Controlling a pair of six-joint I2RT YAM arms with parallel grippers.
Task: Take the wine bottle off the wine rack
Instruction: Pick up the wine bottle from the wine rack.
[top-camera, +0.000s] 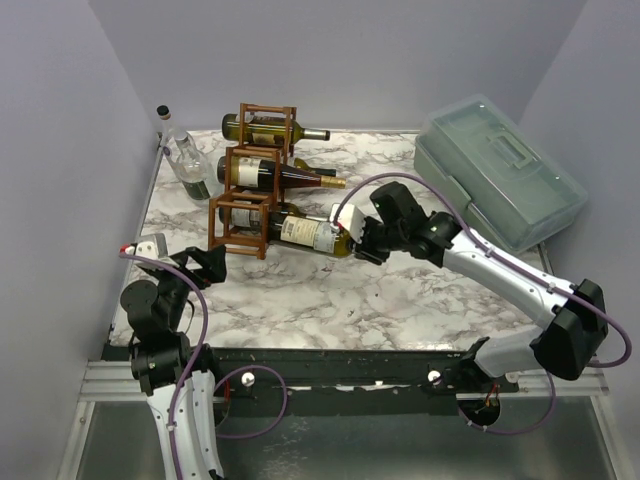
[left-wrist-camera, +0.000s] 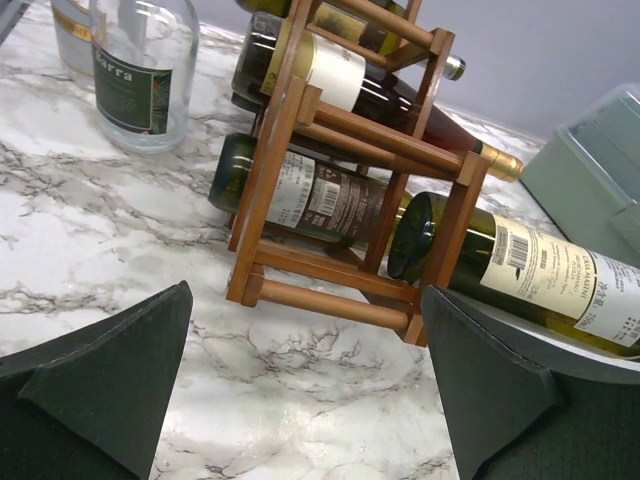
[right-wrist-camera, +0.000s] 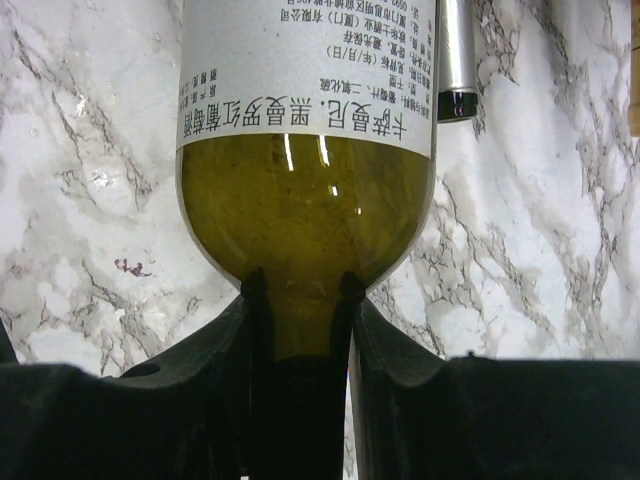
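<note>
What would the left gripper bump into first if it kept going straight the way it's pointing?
Most likely the wine rack, its bottom bar centred ahead of the open left gripper in its view. Depth is unclear; it could graze the marble table first.

Overhead view, low left-wrist close-up: wine rack (left-wrist-camera: 330, 303) in both

Green wine bottle (top-camera: 305, 233) lying flat, base at bottom cell of wooden wine rack (top-camera: 262, 228).
</note>
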